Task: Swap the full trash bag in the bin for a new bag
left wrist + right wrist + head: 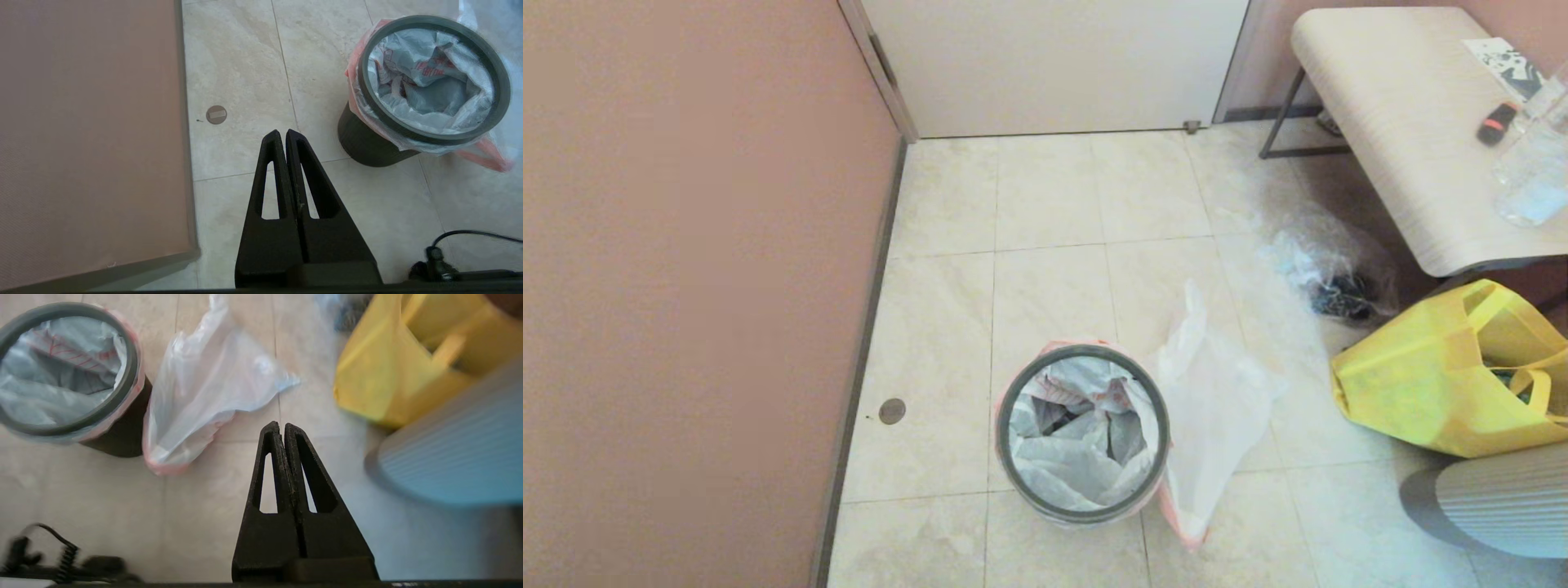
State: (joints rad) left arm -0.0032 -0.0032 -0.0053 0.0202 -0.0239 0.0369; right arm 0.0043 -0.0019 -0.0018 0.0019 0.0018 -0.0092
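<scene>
The small round black bin [1083, 490] [367, 143] [118, 437] stands on the tiled floor, its dark grey hoop [1005, 408] [433, 19] [130, 371] clamping a pink-edged bag [1086, 433] [425, 85] [53, 375] of crumpled thin plastic. A loose translucent bag [1213, 408] [204, 388] lies flat on the floor just right of the bin. My left gripper [282, 131] is shut and empty, held above the floor to the bin's left. My right gripper [278, 424] is shut and empty, over the floor right of the loose bag. Neither arm shows in the head view.
A pink wall [686, 286] runs along the left, with a floor drain [892, 411] beside it. A yellow shopping bag [1445, 376], a grey ribbed object [1494, 498], a clear bag of dark items [1331, 269] and a white bench [1413, 122] crowd the right.
</scene>
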